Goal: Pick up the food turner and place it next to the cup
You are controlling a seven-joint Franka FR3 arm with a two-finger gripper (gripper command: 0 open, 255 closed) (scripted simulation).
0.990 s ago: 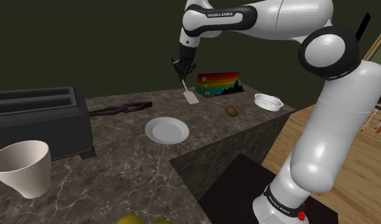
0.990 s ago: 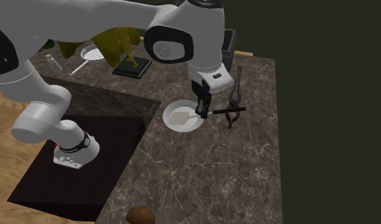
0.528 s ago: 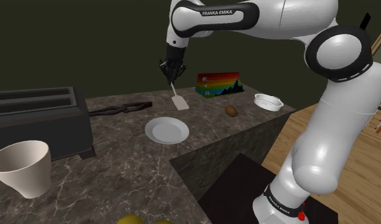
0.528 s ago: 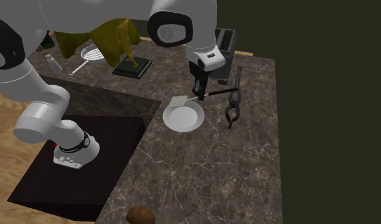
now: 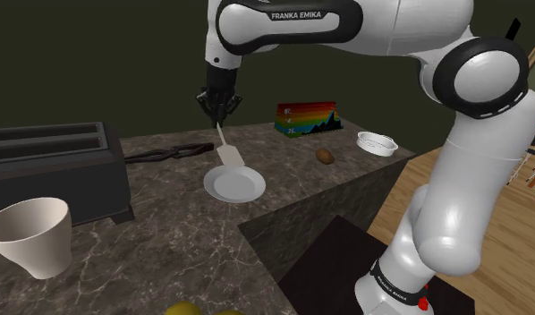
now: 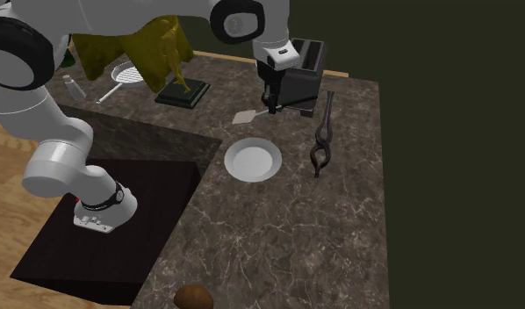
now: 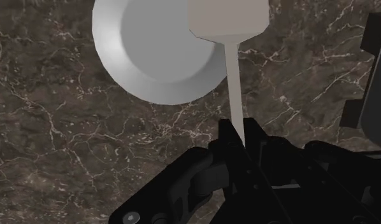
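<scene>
Nearest in the shoulder view, sitting at the table's (image 5: pixel 176 242) front corner, the pale cup (image 5: pixel 30 234) — placing beside it not yet done. Farther back, hanging in the air by the white plate's (image 5: pixel 233 183) far edge, the food turner (image 5: pixel 228 154), lifted clear. Being made plain by the wrist view: the tool (image 7: pixel 241 137) clamping the thin handle — the cup's whereabouts coming from the shoulder view.

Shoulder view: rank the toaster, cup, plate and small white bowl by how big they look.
1. toaster
2. cup, though it is close to the camera, which inflates it
3. plate
4. small white bowl
</scene>
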